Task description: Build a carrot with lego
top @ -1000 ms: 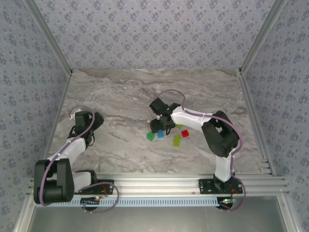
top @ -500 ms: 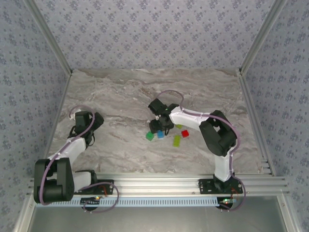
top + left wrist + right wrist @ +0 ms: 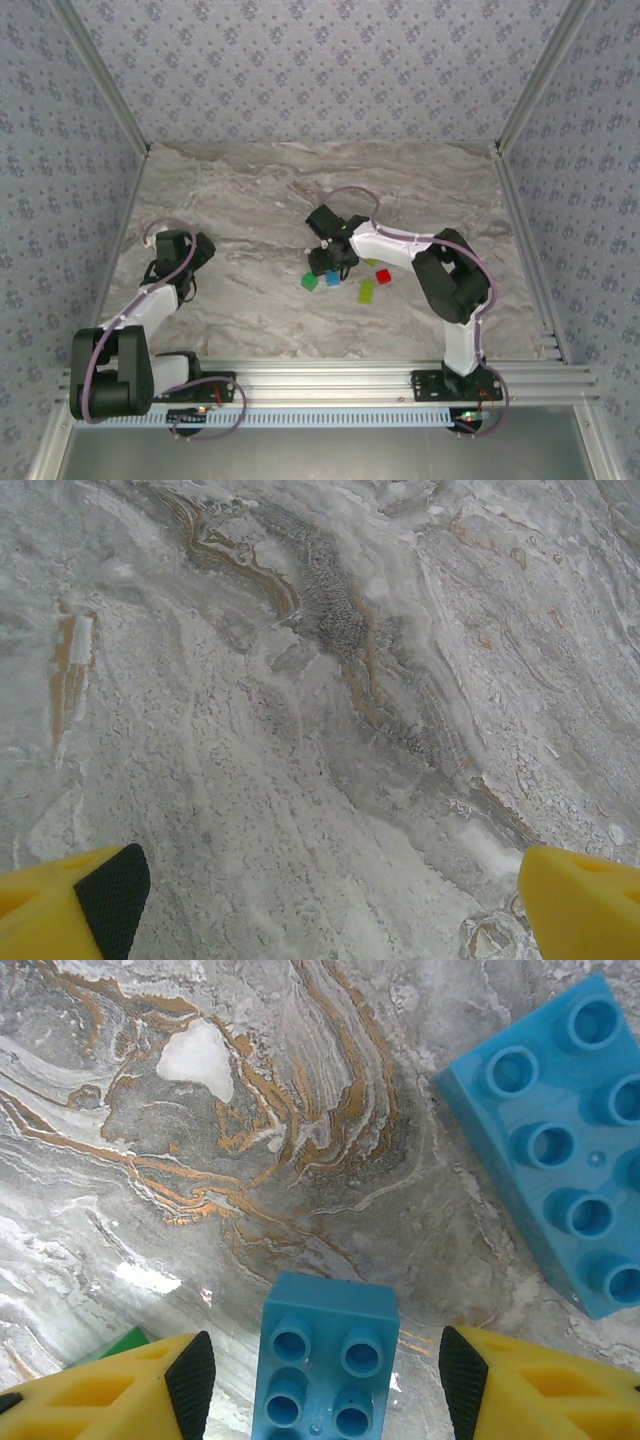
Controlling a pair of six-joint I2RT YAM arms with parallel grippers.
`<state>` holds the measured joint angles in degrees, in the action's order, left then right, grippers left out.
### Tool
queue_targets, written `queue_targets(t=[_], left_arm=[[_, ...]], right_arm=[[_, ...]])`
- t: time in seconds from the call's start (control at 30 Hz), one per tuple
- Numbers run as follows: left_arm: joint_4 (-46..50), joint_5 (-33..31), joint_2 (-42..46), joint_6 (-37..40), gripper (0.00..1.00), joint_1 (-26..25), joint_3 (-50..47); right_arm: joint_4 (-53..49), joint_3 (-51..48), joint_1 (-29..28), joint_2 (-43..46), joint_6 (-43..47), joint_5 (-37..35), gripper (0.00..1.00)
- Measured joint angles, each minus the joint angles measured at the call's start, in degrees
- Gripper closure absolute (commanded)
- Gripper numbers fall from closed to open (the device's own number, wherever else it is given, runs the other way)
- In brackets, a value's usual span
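Both jaws of the right gripper (image 3: 325, 1390) flank a small blue brick (image 3: 327, 1345), unclosed; squeezing likely comes next. Left gripper (image 3: 335, 890) gapes.

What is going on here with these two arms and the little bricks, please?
The right tool is down among loose Lego bricks near the middle of the table. Its fingers straddle a small blue brick with a gap on each side, so nothing is gripped yet. A larger blue brick lies just beyond it, and a green brick, a red brick and a lime brick lie loose nearby. The left tool hangs open over bare marble.
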<state>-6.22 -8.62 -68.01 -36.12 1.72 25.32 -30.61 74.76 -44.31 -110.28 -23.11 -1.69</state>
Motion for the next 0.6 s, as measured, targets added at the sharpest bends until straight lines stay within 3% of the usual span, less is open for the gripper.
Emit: queue_targets(t=[0.6], left_arm=[[0.0, 0.0, 0.0, 0.0, 0.04, 0.0, 0.0]], right_arm=[[2.0, -5.2, 2.3, 2.2, -0.2, 4.1, 0.34]])
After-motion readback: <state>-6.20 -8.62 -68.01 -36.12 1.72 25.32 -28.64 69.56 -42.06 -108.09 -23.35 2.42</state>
